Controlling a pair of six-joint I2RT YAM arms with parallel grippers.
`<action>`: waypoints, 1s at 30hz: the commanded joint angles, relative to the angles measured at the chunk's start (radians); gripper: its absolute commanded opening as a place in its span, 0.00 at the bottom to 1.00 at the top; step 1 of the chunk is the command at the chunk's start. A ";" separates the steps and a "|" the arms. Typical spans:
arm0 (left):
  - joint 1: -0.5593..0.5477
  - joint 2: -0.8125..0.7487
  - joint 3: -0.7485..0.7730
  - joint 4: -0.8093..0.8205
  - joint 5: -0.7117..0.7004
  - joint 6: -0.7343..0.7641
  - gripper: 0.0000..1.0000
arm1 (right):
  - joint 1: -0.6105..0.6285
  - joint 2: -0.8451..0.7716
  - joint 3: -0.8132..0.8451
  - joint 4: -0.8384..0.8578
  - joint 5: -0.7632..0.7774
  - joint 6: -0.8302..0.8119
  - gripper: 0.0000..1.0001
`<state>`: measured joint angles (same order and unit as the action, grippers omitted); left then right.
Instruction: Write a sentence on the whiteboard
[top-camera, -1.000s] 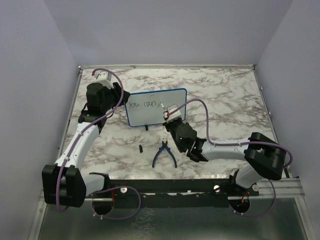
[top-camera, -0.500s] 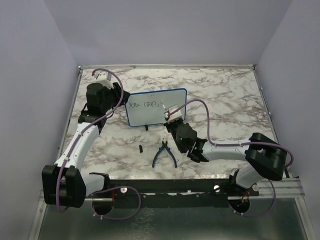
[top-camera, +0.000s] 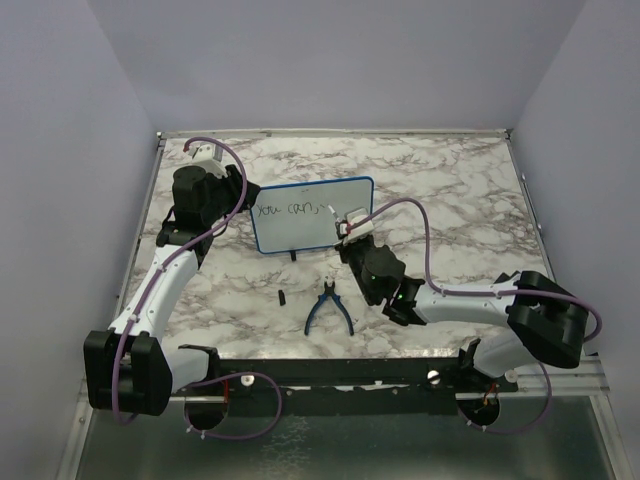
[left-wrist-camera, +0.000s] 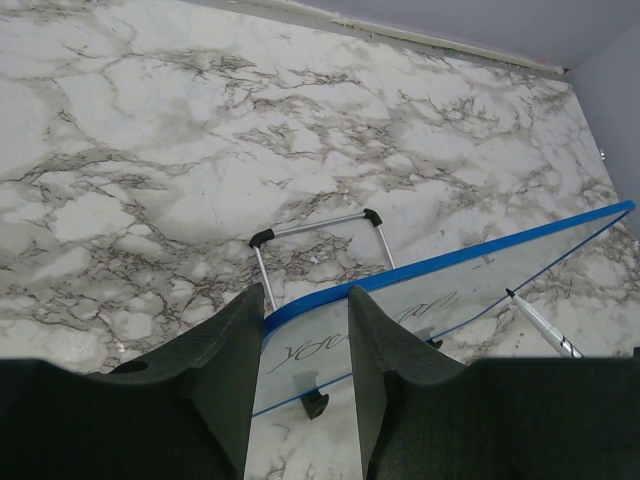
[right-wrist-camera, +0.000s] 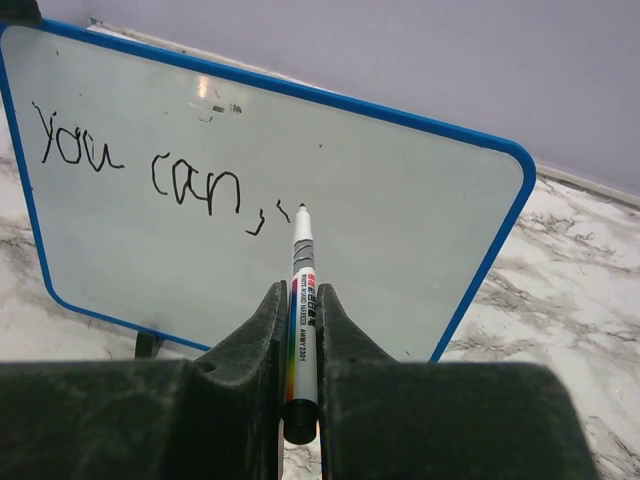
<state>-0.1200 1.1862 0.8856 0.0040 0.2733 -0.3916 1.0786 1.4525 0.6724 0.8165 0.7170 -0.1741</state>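
Marble tabletop (top-camera: 450, 200) is carrying the upright blue-framed whiteboard (top-camera: 300, 228) near its middle. The left gripper (left-wrist-camera: 305, 325) is clamping the board's left edge, and the right gripper (right-wrist-camera: 300, 302) is pinching a marker (right-wrist-camera: 301, 250) whose tip is meeting the board just after the sentence (right-wrist-camera: 150, 170) so far: "you can,".

White whiteboard (top-camera: 300, 232) framed blue, black sentence (top-camera: 288, 211) — grey-veined marble table (top-camera: 450, 200), rainbow-labelled marker (right-wrist-camera: 301, 300).

A white marble-patterned surface (top-camera: 450, 200) with grey veins. The whiteboard (top-camera: 300, 232) stands upright on it, left of centre, on small black feet (top-camera: 293, 255), with a wire prop (left-wrist-camera: 320, 225) resting on the surface behind it. Nearer the front edge, blue-handled pliers (top-camera: 327, 308) lie flat, handles toward the near side; a small black piece (top-camera: 283, 297) lies just left of them, apart
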 joint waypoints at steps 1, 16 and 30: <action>-0.004 -0.018 -0.014 -0.016 0.027 0.007 0.40 | -0.002 0.000 0.008 0.009 -0.002 -0.005 0.01; -0.004 -0.016 -0.016 -0.014 0.029 0.005 0.40 | -0.005 0.040 0.035 0.055 0.021 -0.041 0.01; -0.003 -0.017 -0.014 -0.015 0.030 0.004 0.40 | -0.022 0.076 0.053 0.040 0.027 -0.031 0.01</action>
<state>-0.1200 1.1858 0.8856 0.0025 0.2733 -0.3916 1.0645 1.5028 0.7017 0.8425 0.7200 -0.2100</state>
